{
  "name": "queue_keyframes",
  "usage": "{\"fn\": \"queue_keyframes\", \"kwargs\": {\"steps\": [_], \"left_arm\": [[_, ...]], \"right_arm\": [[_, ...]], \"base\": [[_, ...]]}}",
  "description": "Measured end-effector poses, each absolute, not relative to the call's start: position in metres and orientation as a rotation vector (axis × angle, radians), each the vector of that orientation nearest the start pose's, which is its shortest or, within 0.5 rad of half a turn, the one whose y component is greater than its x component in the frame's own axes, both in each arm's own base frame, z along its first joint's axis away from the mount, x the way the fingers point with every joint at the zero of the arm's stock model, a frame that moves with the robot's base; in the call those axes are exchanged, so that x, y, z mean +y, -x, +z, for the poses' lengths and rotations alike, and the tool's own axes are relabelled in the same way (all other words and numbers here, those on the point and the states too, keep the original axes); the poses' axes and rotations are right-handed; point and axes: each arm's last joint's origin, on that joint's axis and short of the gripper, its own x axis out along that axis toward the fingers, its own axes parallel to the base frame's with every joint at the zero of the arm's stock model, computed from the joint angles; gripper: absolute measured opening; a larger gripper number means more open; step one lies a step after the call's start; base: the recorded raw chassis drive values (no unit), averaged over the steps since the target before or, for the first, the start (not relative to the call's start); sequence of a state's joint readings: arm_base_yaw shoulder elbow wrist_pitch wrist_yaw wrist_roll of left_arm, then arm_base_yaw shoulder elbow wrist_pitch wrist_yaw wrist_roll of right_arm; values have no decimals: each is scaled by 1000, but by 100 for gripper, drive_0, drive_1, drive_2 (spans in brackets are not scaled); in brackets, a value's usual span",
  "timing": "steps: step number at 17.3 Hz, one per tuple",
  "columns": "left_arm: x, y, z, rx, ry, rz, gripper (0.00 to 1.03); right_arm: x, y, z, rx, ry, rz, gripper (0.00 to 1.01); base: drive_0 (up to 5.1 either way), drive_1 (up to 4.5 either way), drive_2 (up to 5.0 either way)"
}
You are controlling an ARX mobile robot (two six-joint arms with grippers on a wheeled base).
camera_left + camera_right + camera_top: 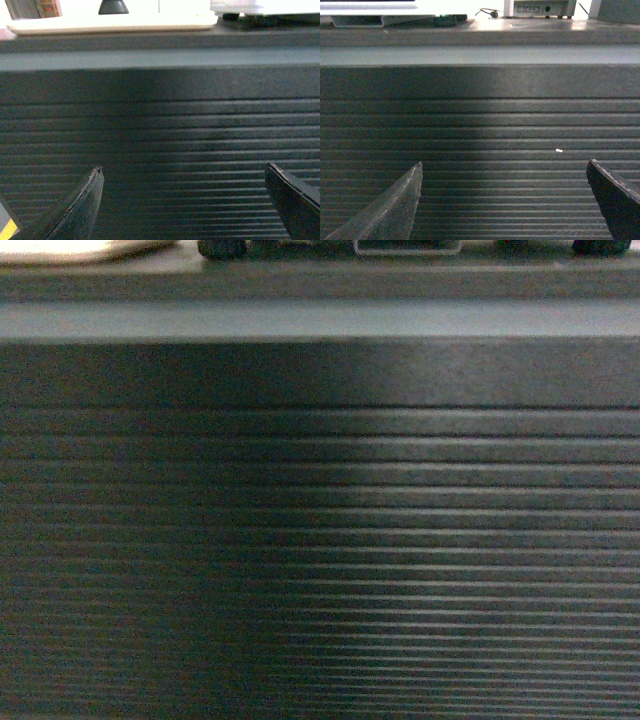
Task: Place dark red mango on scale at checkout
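Counter (320, 540) fills every view, because the robot stands close. Both sets of jaws are spread wide, holding nothing. No mango shows.

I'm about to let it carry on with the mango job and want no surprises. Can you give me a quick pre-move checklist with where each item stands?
1. Left gripper open and empty: ok, jaws wide apart.
2. Right gripper open and empty: ok, jaws wide apart.
3. Dark red mango located: not ok, in no view.
4. White flat scale platform free: cannot tell, only its underside edge shows.
5. Black checkout counter with ribbed front in reach: cannot tell, it fills every view.
6. Beige tray told apart from scale: ok, left of it.
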State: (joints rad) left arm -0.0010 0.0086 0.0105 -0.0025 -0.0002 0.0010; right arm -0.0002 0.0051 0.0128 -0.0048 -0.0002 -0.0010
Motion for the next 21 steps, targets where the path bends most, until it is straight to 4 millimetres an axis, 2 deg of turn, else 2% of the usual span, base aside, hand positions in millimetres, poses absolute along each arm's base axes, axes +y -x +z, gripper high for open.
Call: {"fn": "queue_keyframes", "kwargs": {"steps": [21], "left_arm": [[0,-98,166,2,-1,-1,98]], "right_arm": [[0,-97,167,-2,1,0,98]], "base": [[0,0,0]]}}
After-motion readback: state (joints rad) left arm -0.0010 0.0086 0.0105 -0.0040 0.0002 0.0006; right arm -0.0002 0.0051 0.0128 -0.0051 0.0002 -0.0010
